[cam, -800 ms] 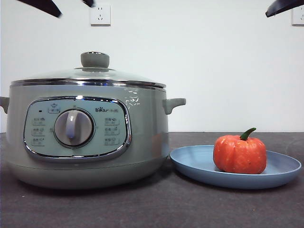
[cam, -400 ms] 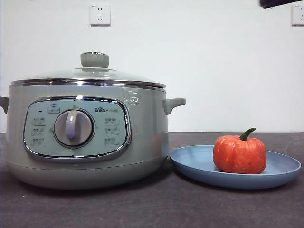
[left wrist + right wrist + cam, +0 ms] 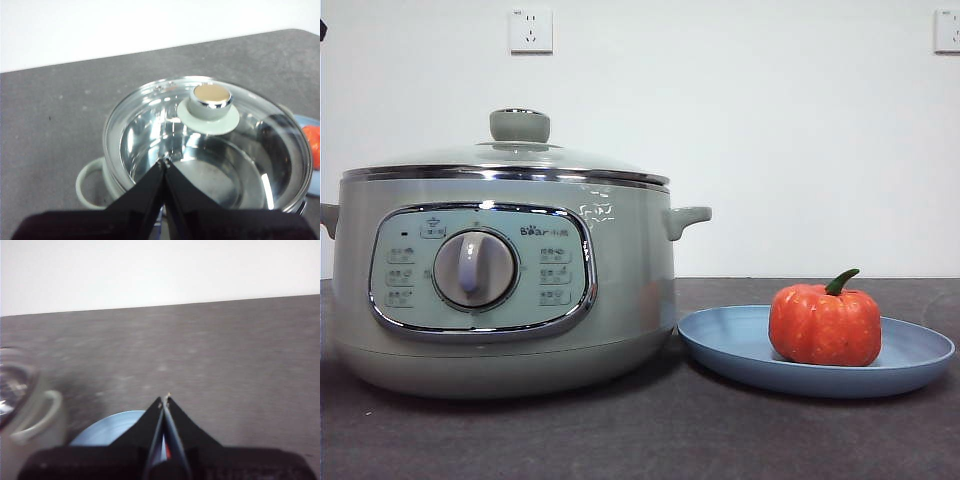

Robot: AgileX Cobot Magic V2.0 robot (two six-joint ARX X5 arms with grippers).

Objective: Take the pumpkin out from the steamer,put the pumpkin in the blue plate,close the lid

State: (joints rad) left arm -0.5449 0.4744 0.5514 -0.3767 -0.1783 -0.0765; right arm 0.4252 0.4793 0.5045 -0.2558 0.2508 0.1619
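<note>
The orange-red pumpkin (image 3: 825,325) with its green stem sits upright in the blue plate (image 3: 730,345), right of the steamer (image 3: 505,300). The glass lid (image 3: 510,160) rests closed on the steamer, its green knob (image 3: 519,125) on top. In the left wrist view my left gripper (image 3: 164,161) is shut and empty, held back from the lid (image 3: 150,120) and short of its knob (image 3: 211,97); a sliver of the pumpkin (image 3: 313,142) shows at the edge. My right gripper (image 3: 164,398) is shut and empty short of the blue plate (image 3: 107,432).
The steamer's side handle (image 3: 685,218) juts toward the plate, and shows too in the right wrist view as the handle (image 3: 37,415). Dark grey table (image 3: 670,440) in front, white wall with sockets (image 3: 531,30) behind.
Both arms have moved almost out of the front view: the dark tips at the top corners a second ago are almost gone. Steamer, lid, plate and pumpkin have not moved.
</note>
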